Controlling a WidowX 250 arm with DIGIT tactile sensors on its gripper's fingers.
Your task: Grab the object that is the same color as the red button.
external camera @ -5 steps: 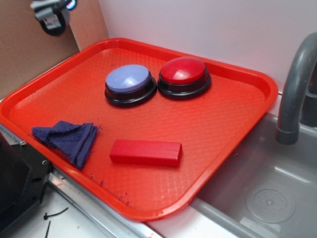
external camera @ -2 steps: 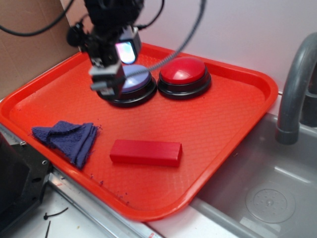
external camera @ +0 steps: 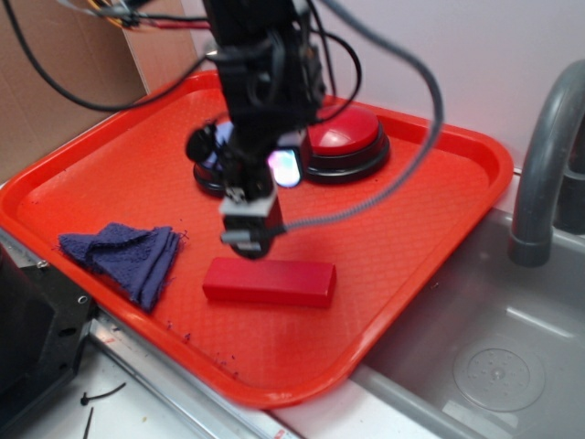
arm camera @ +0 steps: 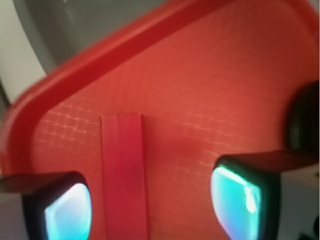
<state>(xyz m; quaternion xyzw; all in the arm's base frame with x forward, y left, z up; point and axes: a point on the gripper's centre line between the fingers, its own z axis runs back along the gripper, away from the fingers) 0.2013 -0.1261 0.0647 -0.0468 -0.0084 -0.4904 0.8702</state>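
The object, a flat red block (external camera: 270,281), lies on the red tray (external camera: 430,219) near its front edge. My gripper (external camera: 251,240) hangs just above the block's left part, open and empty. In the wrist view the block (arm camera: 125,175) runs lengthwise between my two glowing pads (arm camera: 67,212), closer to the left one, with a wide gap on the right. The red button (external camera: 343,135), a glossy dome on a black base, stands at the tray's back, partly hidden by the arm.
A pale blue-lavender button (external camera: 208,151) sits left of the red one, mostly hidden by the arm. A crumpled dark blue cloth (external camera: 123,258) lies at the tray's left front. A grey sink (external camera: 498,366) and faucet (external camera: 544,155) are on the right.
The arm has come in from the upper left, passed over the lavender button and dropped toward the red block. Nothing on the tray has moved.
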